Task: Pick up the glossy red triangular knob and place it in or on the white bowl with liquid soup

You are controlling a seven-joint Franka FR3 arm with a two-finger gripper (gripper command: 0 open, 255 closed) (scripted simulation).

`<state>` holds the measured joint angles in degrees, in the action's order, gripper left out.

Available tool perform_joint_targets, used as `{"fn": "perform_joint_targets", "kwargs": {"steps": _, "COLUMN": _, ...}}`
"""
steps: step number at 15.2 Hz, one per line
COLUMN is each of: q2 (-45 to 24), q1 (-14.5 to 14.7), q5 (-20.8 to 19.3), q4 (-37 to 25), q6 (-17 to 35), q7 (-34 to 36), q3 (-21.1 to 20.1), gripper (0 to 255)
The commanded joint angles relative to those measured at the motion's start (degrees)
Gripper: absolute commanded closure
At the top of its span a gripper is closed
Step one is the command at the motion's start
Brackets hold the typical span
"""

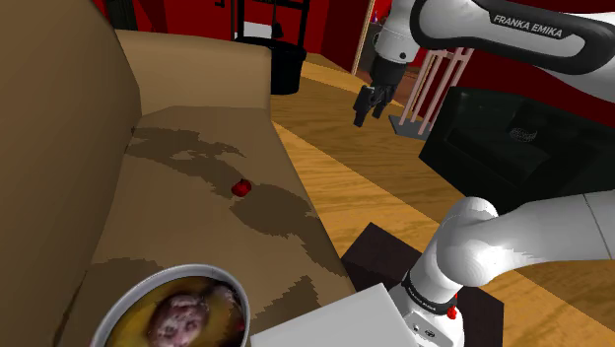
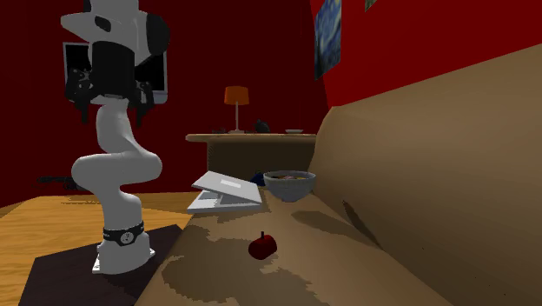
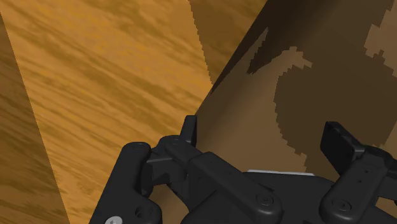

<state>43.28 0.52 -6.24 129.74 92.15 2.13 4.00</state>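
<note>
red knob (image 1: 240,185) mid sofa (image 1: 177,232), fingers (image 3: 340,145) apart

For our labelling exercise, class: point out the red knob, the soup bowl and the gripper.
red knob (image 1: 240,186): shoulder view, middle of its body.
soup bowl (image 2: 289,189): second exterior view, its outer wall.
gripper (image 1: 369,117): shoulder view, midway between its open fingers.

Small glossy red knob (image 1: 239,186) resting on the brown couch seat (well apart from the bowl), white bowl (image 1: 175,313) of yellowish soup upright at the seat's end
</note>
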Motion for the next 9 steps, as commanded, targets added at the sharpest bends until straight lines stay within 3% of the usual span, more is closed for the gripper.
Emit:
{"fn": "perform_joint_targets", "kwargs": {"steps": 1, "q2": 0.0, "q1": 0.0, "q5": 0.0, "q4": 0.0, "q6": 0.0, "q7": 0.0, "q3": 0.0, "gripper": 0}}
{"fn": "perform_joint_targets", "kwargs": {"steps": 9, "q2": -11.8, "q1": 3.1, "q5": 2.8, "q4": 0.0, "q6": 9.8, "q7": 3.0, "q3": -3.6, "gripper": 0}}
